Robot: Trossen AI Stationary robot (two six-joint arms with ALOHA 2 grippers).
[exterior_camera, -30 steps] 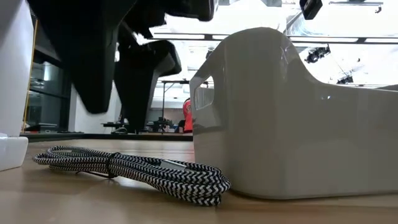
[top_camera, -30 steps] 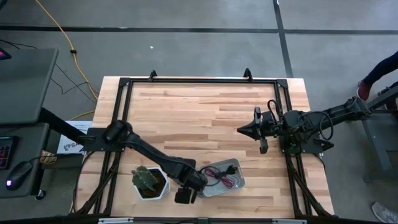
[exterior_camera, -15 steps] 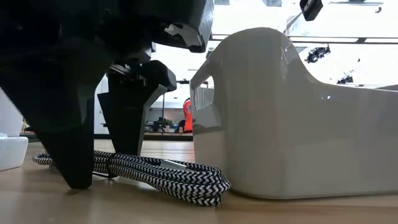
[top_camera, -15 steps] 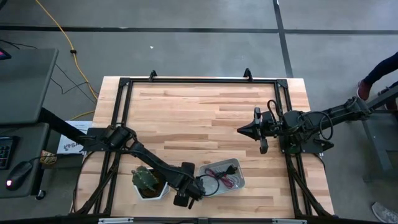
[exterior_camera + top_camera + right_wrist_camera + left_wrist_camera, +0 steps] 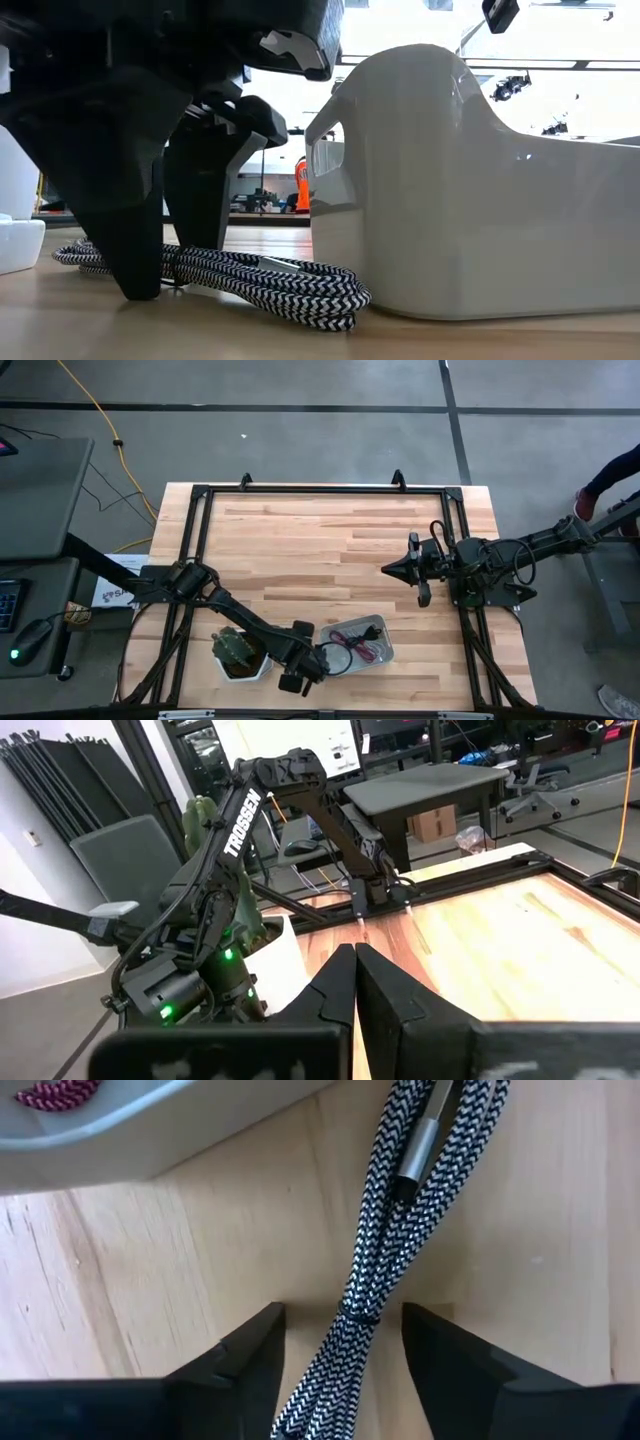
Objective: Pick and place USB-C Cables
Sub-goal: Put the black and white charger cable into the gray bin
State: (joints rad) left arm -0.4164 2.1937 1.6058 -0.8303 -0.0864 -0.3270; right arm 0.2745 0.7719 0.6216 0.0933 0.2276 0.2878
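Note:
A black-and-white braided USB-C cable bundle (image 5: 400,1230) with a silver plug lies flat on the wooden table, just left of the white bin (image 5: 470,200). My left gripper (image 5: 345,1355) is open and down at the table near its near edge. Its two fingers (image 5: 130,250) stand on either side of the bundle at its tie band, with a gap on each side. A maroon cable (image 5: 60,1092) lies in the bin, and dark and red cables show there in the high view (image 5: 360,645). My right gripper (image 5: 388,569) is shut and empty above the table's right middle.
A white hexagonal pot with a cactus (image 5: 238,652) stands close to the left arm, left of the bin. A black frame (image 5: 320,490) runs round the table's edges. Bare wood (image 5: 320,550) spreads across the table's middle and far part.
My left gripper has gone down to the table. Its fingers now straddle the braided cable. The cable has not moved.

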